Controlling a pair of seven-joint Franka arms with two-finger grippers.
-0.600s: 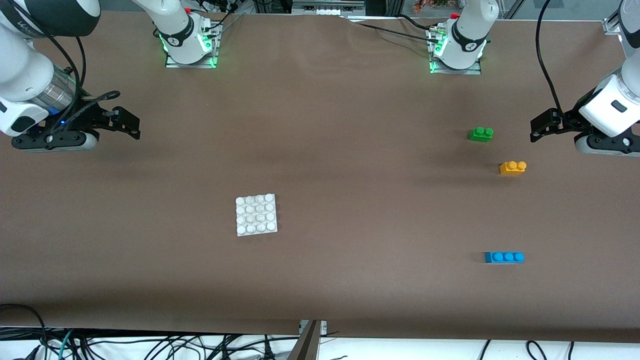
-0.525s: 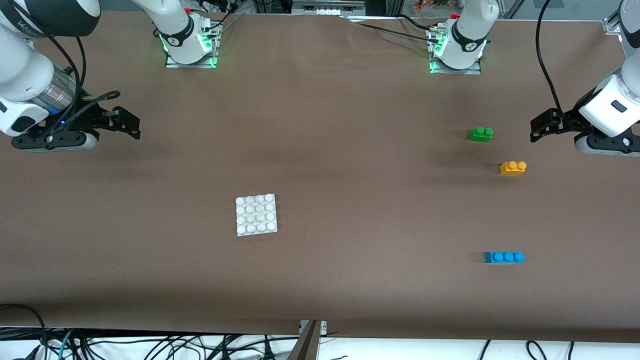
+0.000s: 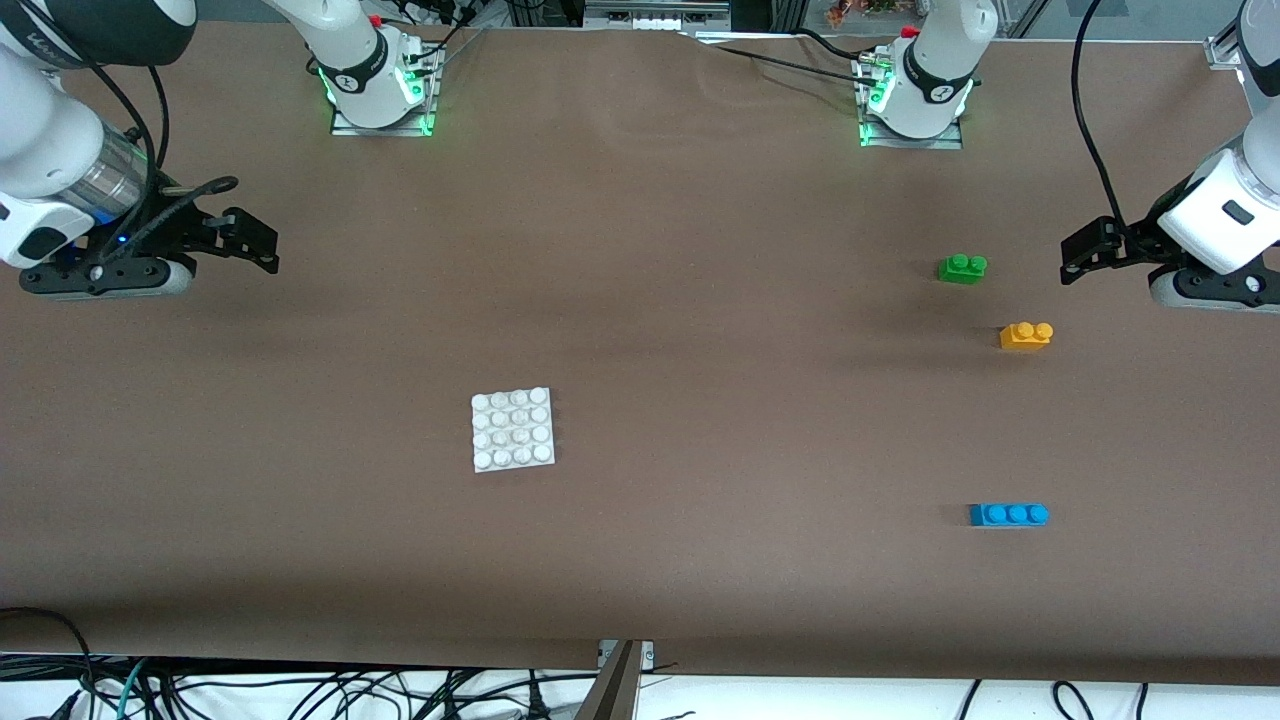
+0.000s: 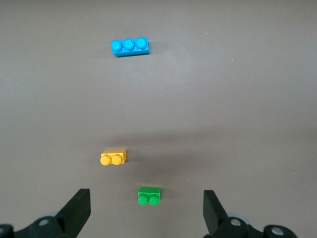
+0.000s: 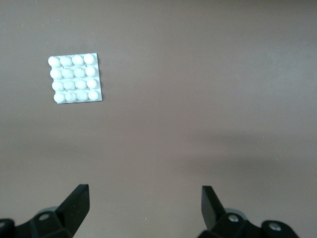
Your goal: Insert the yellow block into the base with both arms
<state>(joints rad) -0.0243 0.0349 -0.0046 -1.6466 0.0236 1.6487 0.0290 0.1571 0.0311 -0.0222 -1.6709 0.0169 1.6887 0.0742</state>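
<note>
The yellow block (image 3: 1026, 335) (image 4: 113, 157), a small orange-yellow brick with two round studs on top, lies flat on the table toward the left arm's end. The base (image 3: 512, 429) (image 5: 75, 78), a flat white square plate with a four-by-four stud grid, lies studs up, well apart from it toward the right arm's end.

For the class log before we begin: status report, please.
Left gripper and right gripper open, empty, above bare table. Yellow block untouched, apart from base. Nothing between them.
</note>
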